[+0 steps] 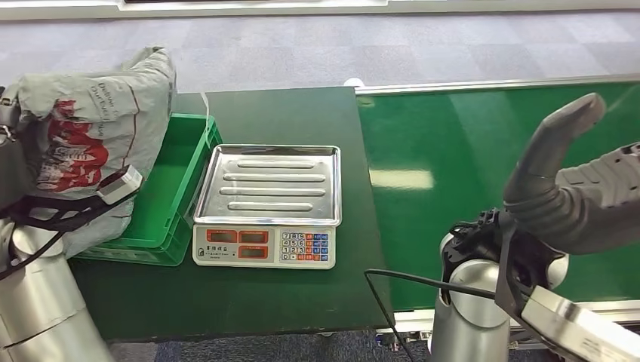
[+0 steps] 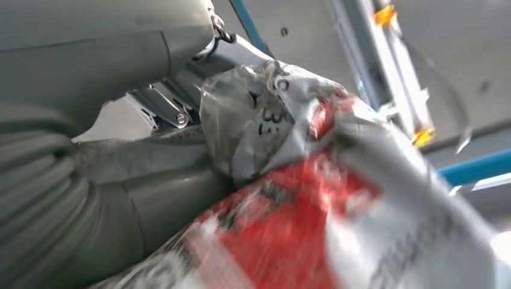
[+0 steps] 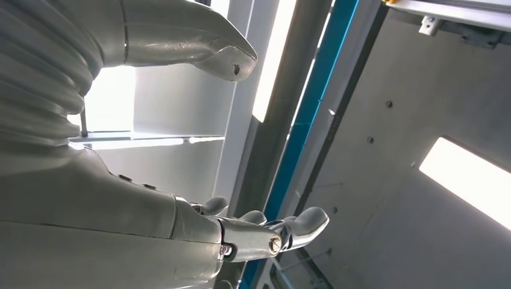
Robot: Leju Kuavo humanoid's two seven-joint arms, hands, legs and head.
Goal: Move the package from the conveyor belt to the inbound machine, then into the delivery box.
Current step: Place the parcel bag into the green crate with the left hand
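Take the scale (image 1: 266,205) as your landmark: it sits on the dark green table (image 1: 249,294) with its ribbed steel tray bare and its display and keypad facing you.

Your left hand (image 1: 19,162) grips the package (image 1: 94,143), a crumpled grey plastic bag with red print, and holds it up to the left of the scale, over the near left part of the green crate (image 1: 177,162). In the left wrist view the same package (image 2: 337,198) is pressed against the hand (image 2: 102,198), with the grey thumb and palm closed against the bag; the picture is blurred, so you cannot read the print. From the head view you cannot tell whether the bag's lower end touches the crate.

The crate stands just beside the scale on its left, its rim next to the tray's edge.

To the right of the scale lies the bright green conveyor belt (image 1: 483,151), edged with a metal rail. Your right hand (image 1: 562,185) is raised over the belt, well apart from the scale. In the right wrist view that hand (image 3: 150,180) holds nothing, its thumb and fingers spread apart.
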